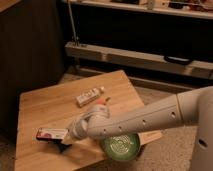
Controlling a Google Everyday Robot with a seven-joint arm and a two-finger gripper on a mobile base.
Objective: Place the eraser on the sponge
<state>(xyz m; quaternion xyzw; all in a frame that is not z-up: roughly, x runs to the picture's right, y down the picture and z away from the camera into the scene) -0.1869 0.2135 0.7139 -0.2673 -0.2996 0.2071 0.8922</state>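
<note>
The eraser (50, 133), a long black block with a white top and red marks, is near the table's front left, level and slightly raised. My gripper (68, 136) is at its right end, at the tip of the white arm reaching in from the right, shut on it. Just below the eraser's right end a dark bluish bit of the sponge (62, 147) shows; the rest is hidden under the gripper and the eraser.
A pale cream packet (89, 96) and an orange pen (103, 101) lie mid-table. A green bowl (120, 145) stands at the wooden table's (40, 107) front edge under my forearm. Dark shelving (135, 55) runs behind the table.
</note>
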